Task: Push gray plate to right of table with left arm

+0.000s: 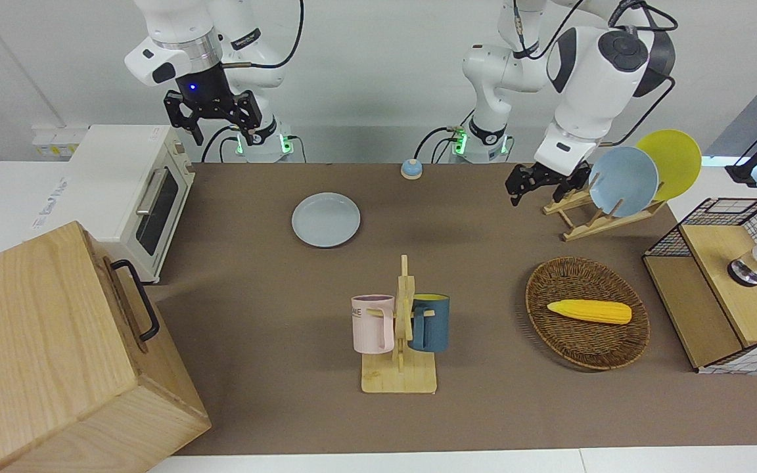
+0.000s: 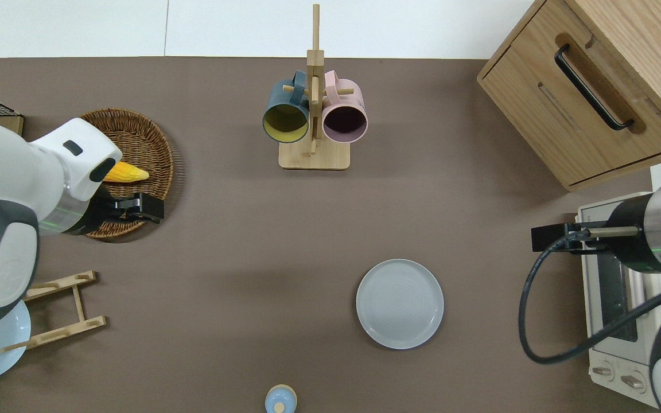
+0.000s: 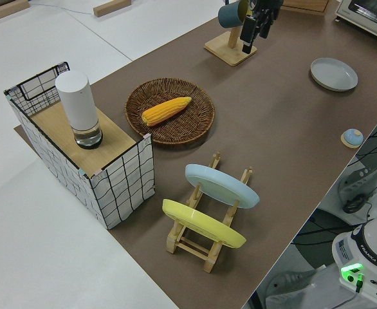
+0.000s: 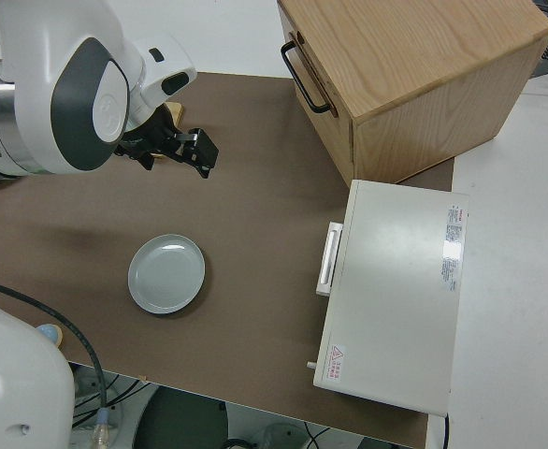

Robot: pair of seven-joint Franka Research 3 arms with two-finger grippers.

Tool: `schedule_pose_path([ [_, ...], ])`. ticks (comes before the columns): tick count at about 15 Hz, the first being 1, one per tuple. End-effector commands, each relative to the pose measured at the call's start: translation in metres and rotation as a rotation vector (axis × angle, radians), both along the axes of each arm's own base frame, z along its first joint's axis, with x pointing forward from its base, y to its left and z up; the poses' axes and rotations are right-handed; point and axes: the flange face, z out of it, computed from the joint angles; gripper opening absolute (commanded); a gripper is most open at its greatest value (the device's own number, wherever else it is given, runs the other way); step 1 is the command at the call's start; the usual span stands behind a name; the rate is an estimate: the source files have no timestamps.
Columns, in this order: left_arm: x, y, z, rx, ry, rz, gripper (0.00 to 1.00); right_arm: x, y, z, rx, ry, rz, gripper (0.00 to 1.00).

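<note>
The gray plate lies flat on the brown table, between its middle and the toaster oven, toward the right arm's end. My left gripper hangs in the air over the wicker basket's rim, at the edge facing the table's middle. It is well apart from the plate and holds nothing. My right arm is parked, its gripper open and empty.
A mug rack with a pink and a blue mug stands mid-table. The basket holds a corn cob. A rack with a sky-blue and a yellow plate, a wire-grid box, a small bell, a toaster oven and a wooden cabinet ring the table.
</note>
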Motion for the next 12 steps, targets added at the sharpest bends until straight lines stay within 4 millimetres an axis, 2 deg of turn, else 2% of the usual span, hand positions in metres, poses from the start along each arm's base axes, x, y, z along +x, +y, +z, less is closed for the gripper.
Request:
schedule_pose_path([
  [1,-0.009,0.004,0.030,0.010,-0.029,-0.007,0.99,-0.007,-0.002,0.000,0.009,0.003,-0.025,0.996],
  [5,-0.005,0.016,0.055,-0.002,-0.080,0.019,0.99,-0.008,-0.002,0.000,0.009,0.005,-0.025,0.996],
  [9,-0.003,0.028,0.055,-0.007,-0.079,0.036,0.99,-0.008,-0.002,0.000,0.009,0.005,-0.025,0.996],
  [12,-0.003,0.028,0.055,-0.006,-0.079,0.045,0.99,-0.007,-0.002,0.000,0.009,0.003,-0.025,0.996],
])
